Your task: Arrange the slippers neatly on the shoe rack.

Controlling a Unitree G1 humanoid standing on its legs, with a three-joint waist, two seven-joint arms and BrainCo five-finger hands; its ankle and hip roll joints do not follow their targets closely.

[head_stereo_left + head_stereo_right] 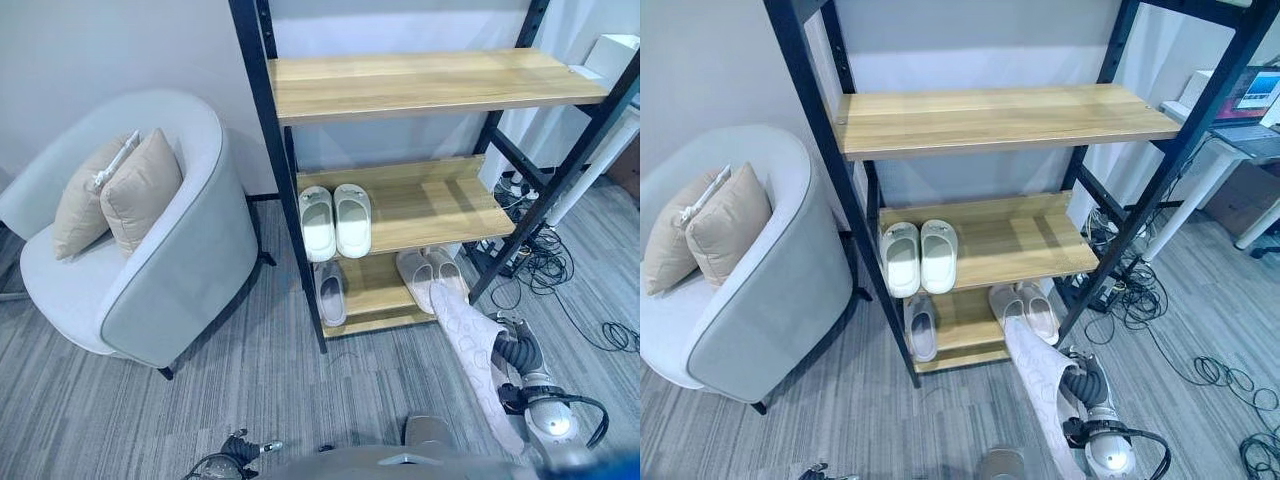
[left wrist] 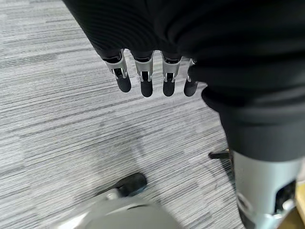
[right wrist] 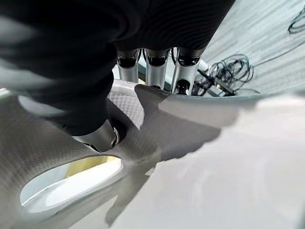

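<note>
The black-framed shoe rack (image 1: 420,82) has three wooden shelves. A white pair of slippers (image 1: 335,220) lies side by side on the middle shelf (image 1: 440,205). On the bottom shelf a single grey slipper (image 1: 331,292) lies at the left and a pale pair (image 1: 428,275) at the right. My right hand (image 1: 512,350) is shut on another pale slipper (image 1: 468,345), held just in front of the rack's lower right corner with its textured sole up. In the right wrist view its fingers (image 3: 152,67) hook over the slipper (image 3: 214,157). My left hand (image 2: 147,81) hangs over carpet, fingers straight.
A grey armchair (image 1: 150,270) with two beige cushions (image 1: 120,190) stands left of the rack. Cables (image 1: 545,265) lie on the carpet to the right, by a white table leg (image 1: 590,170). The top shelf (image 1: 1000,115) is bare.
</note>
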